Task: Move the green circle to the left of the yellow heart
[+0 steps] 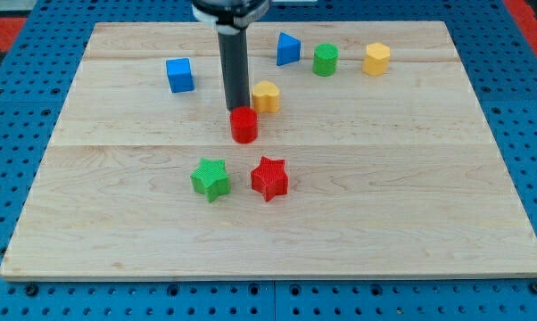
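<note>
The green circle (325, 60) stands near the view's top, right of centre. The yellow heart (266, 96) lies below and to the left of it. My tip (236, 109) is the lower end of the dark rod. It sits just left of the yellow heart and right behind the red circle (243, 125), about touching it. The green circle is well to the right of my tip, with the blue triangle (288, 48) to its left.
A blue cube (179, 75) lies at the view's upper left. A yellow hexagon (376, 58) is right of the green circle. A green star (210, 178) and a red star (269, 178) lie below centre. The wooden board (429, 205) ends at blue pegboard.
</note>
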You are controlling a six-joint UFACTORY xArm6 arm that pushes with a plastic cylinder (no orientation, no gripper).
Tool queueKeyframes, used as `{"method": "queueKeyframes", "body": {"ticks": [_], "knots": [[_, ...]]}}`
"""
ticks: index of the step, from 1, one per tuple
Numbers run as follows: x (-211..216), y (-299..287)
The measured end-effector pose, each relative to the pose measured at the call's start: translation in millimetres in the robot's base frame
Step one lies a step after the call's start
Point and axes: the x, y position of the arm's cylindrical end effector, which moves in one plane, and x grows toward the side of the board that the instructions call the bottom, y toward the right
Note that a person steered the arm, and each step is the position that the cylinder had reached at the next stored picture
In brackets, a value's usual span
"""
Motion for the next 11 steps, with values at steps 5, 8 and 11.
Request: {"method": "queueKeyframes", "body": {"ticks": [5,8,11], "knots": [[-27,117],[-131,150],[-135,82]]}}
